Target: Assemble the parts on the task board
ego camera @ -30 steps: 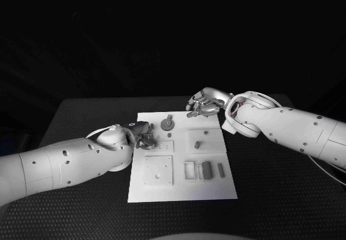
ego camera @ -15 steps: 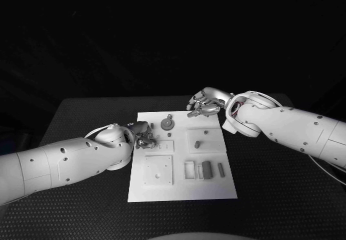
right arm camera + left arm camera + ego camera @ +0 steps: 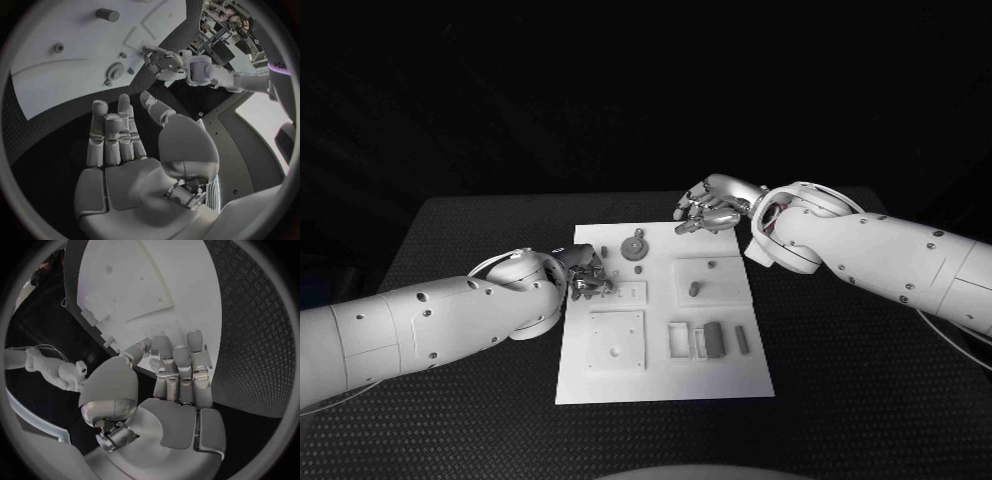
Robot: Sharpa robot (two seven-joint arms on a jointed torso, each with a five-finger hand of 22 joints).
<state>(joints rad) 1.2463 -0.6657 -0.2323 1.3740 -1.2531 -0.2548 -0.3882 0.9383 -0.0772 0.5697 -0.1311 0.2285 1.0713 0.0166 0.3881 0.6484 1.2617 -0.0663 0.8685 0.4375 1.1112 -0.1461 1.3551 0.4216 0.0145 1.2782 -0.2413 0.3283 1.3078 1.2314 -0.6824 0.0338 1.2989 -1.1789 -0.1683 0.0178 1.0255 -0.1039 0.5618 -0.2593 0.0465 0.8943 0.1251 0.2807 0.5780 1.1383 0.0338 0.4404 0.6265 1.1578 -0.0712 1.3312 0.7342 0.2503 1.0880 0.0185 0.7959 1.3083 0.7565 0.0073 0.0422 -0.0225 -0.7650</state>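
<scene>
While the white task board (image 3: 664, 340) lies mid-desk carrying grey parts (image 3: 714, 340), the left robot hand (image 3: 586, 278) curls at its edge, grasp unclear; the right robot hand (image 3: 119, 137) hovers open beyond, likely waiting.

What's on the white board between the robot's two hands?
In the head view, a round gear-like part stands on the task board between the left hand and the right hand.

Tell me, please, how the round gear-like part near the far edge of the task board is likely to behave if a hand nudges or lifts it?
The gear-like part looks flat and round, so on edge it would probably roll; lying flat on the task board it would more likely slide. It seems small and rigid, so probably light and hard to pinch securely. It looks to be mounted on a centre hub, so a push might merely spin it.
</scene>
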